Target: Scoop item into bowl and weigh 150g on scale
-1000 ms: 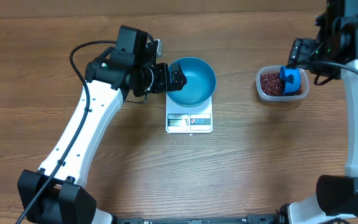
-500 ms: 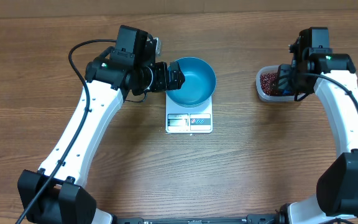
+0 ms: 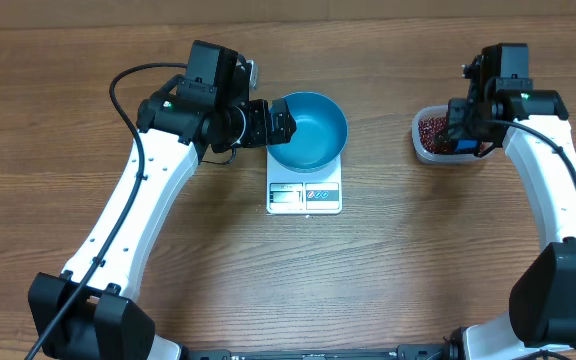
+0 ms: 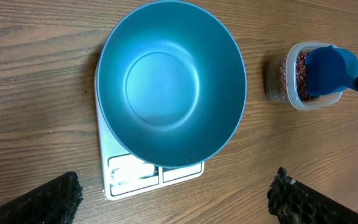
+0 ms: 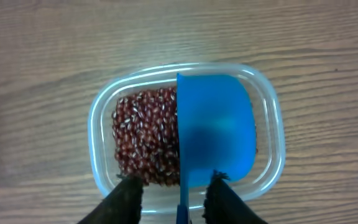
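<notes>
The left end effector [image 3: 280,128] sits just beside the left rim of the bowl [image 3: 318,112] with its jaws spread wide and nothing between them, exactly where it was a second ago. The bowl itself has not moved either: it rests on the scale [image 3: 304,196] near the middle of the tabletop [image 3: 388,280], overhanging it on both sides, and its shiny inside is bare (not one bean in it yet). Well to the right stands the clear tub [image 5: 104,112], where the beans [image 5: 145,134] lie heaped in the left half beside the blue scoop [image 5: 216,130]. The change is on this side: the right arm, higher up a second ago, has come down over the tub. The right end effector [image 5: 174,190] now straddles the scoop's thin handle, its jaws drawn in from wider but with a gap showing on each side, so not clamped yet. That likely means scooping is about to start; nothing has been weighed, and a handle this narrow could twist if caught off-centre.
</notes>
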Robot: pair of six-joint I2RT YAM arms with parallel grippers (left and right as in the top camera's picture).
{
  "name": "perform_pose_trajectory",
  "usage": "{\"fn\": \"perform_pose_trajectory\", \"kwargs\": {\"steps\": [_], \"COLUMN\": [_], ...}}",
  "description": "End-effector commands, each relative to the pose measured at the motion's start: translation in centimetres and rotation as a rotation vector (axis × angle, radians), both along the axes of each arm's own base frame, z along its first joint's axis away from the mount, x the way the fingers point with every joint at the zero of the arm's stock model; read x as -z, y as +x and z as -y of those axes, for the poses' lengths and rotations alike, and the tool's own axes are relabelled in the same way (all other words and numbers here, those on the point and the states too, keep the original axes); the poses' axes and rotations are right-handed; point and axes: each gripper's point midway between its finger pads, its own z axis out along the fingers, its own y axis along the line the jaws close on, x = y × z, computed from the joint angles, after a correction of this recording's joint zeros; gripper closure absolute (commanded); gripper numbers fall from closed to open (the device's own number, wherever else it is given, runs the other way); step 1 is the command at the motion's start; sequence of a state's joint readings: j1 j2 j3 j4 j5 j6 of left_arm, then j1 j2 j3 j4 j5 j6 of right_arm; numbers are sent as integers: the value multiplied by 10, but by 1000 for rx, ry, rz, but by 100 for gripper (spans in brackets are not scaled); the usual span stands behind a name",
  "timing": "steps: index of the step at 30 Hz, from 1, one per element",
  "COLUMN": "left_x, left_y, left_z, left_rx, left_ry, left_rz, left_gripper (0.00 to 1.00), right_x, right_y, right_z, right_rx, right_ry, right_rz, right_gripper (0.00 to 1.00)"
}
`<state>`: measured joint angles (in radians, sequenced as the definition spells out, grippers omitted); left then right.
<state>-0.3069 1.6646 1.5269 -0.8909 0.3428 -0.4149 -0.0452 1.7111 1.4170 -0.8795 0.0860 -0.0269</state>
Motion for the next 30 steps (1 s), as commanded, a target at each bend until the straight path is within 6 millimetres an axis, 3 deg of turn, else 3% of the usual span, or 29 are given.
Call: {"fn": "perform_pose_trajectory", "kwargs": {"steps": [1, 11, 25, 30], "left_x": [-7, -7, -6, -6], "left_y": [4, 3, 6, 6], "left_z": [0, -1, -4, -4], "left_rx": [7, 7, -8, -8], "left_ry": [7, 8, 30, 30], "left_rz": [31, 30, 39, 39], "left_gripper": [0, 0, 0, 0], "right_x": [6, 29, 30, 30], "right_y": [-3, 3, 3, 3], "right_z": [1, 6, 9, 9], "right_rx": [-2, 11, 16, -12], "right_ry": [-10, -36, -50, -63], "right_rz": [-24, -67, -68, -71], "right_gripper": [68, 69, 72, 86]}}
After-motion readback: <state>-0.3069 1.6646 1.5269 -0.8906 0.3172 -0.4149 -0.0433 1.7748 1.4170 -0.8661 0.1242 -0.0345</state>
